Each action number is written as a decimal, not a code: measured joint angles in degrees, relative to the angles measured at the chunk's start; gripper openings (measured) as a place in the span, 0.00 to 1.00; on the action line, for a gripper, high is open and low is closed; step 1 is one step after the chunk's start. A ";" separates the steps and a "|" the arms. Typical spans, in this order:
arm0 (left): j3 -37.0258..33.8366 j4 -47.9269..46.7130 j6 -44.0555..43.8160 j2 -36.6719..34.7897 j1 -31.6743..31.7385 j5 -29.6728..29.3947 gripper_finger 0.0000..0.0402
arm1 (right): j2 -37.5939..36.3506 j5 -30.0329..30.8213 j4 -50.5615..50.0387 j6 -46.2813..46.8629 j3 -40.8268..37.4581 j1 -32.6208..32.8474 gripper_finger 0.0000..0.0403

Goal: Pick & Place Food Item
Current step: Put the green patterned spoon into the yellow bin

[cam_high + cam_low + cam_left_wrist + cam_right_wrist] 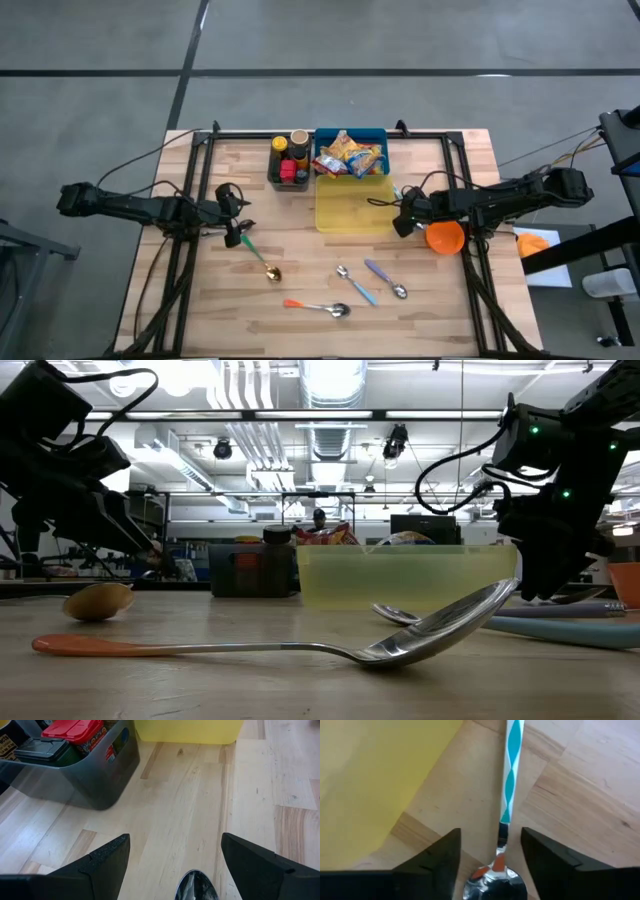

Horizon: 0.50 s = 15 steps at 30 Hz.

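Beyond the right gripper (402, 224), the snack packets (350, 157) lay in the blue bin (380, 135), untouched. Between its half-closed fingers stood a teal-striped spoon (511, 775), probably not yet gripped. The left gripper (172, 865) waited open above another spoon (196, 886).

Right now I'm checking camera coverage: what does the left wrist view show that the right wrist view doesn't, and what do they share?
Only the left wrist view shows the grey bin with a red-lidded container inside it. The left hand stands open over a shiny spoon bowl.

Only the right wrist view shows a spoon with a teal-and-white handle, lying between the fingers of the right hand.

Both show the wooden table and part of the yellow tray.
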 joint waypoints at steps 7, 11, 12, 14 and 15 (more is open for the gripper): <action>0.00 0.00 0.00 0.00 0.00 0.00 0.79 | 0.00 0.00 1.65 0.11 0.00 0.00 0.32; -0.02 0.00 0.00 0.00 -0.01 0.02 0.79 | 0.00 0.00 1.68 0.11 0.00 0.00 0.21; 0.00 0.00 -0.01 0.00 0.00 0.02 0.79 | 0.00 0.00 1.68 0.11 0.00 0.00 0.19; -0.01 0.00 0.00 0.00 -0.01 0.01 0.79 | 0.00 0.02 1.68 0.11 0.00 0.00 0.13; 0.00 0.02 0.00 0.00 0.00 0.02 0.79 | 0.00 0.02 1.68 0.11 0.00 0.00 0.11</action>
